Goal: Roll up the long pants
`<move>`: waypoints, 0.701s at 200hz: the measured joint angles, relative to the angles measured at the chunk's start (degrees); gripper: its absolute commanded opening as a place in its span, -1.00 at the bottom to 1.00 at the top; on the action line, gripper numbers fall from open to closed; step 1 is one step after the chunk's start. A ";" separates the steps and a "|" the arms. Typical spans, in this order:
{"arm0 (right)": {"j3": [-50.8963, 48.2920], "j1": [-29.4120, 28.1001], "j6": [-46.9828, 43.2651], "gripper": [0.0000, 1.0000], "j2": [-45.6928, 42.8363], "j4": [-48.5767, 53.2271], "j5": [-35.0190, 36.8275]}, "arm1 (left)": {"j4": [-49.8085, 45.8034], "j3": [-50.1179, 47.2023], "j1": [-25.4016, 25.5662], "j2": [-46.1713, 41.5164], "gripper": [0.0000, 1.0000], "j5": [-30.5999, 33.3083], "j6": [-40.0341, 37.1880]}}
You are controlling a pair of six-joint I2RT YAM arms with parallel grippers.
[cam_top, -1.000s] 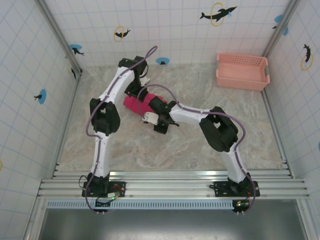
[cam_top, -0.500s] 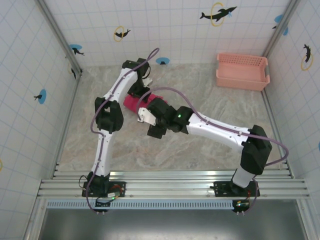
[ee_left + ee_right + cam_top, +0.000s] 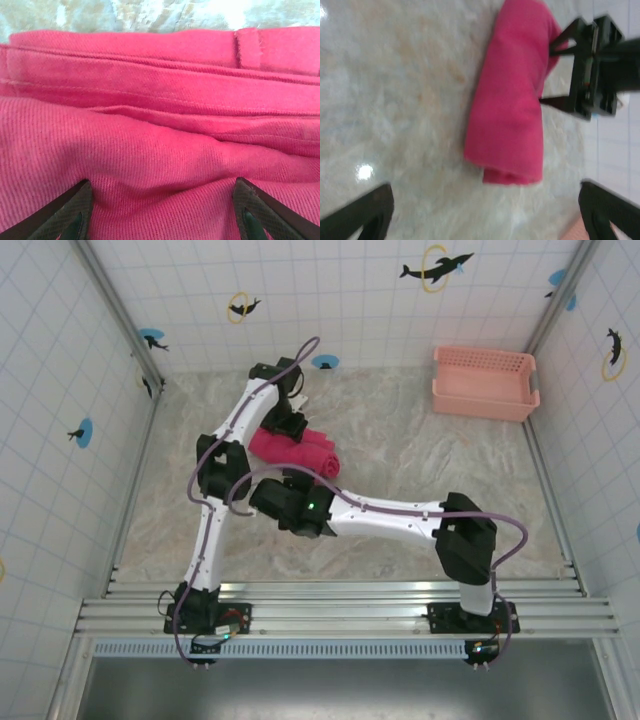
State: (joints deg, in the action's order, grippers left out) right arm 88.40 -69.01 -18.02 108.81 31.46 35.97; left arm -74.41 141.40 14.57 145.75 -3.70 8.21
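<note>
The long pants (image 3: 298, 449) lie as a short, thick magenta-red roll on the marble tabletop, left of centre. My left gripper (image 3: 291, 427) sits at the roll's far side, open. In the left wrist view its fingertips (image 3: 75, 205) stand wide apart with the red cloth (image 3: 160, 125) spread right under them. The right gripper (image 3: 272, 494) hangs just near of the roll and is open. In the right wrist view nothing lies between its fingers (image 3: 367, 207). That view has the roll (image 3: 512, 105) ahead and the left gripper (image 3: 551, 75) against its right side.
A pale pink lattice basket (image 3: 483, 381) stands at the far right corner against the tiled wall. Bare marble tabletop (image 3: 420, 455) stretches between the roll and the basket. The right arm's forearm (image 3: 385, 518) reaches across the table's near middle.
The right gripper has risen and opened. The roll now lies uncovered. My left gripper has edged right along the roll.
</note>
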 measured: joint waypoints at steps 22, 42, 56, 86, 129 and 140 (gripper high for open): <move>-0.37 1.31 1.01 0.95 0.07 -0.74 -0.70 | 0.33 0.15 0.76 0.57 0.48 1.27 0.68; -0.11 1.31 2.58 0.96 0.20 -2.05 0.98 | 0.87 0.15 1.42 0.96 0.48 2.34 0.83; 0.09 1.18 2.27 0.95 0.33 -3.26 3.80 | 1.14 0.13 1.75 1.18 0.49 2.91 0.85; -6.47 1.20 0.22 0.95 -2.03 -10.97 7.85 | 1.66 -0.28 1.88 1.25 0.48 3.15 1.07; -14.62 6.86 0.63 0.95 -3.54 -10.86 -1.55 | 1.70 -0.31 1.88 1.29 0.48 2.99 1.05; -19.32 5.77 -1.01 0.96 -3.39 -12.02 -0.35 | 1.73 -0.31 1.88 1.33 0.48 2.97 1.01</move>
State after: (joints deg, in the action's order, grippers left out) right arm 69.08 -63.24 -19.03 105.43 19.44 35.62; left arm -72.69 141.10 16.45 147.09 -0.73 9.21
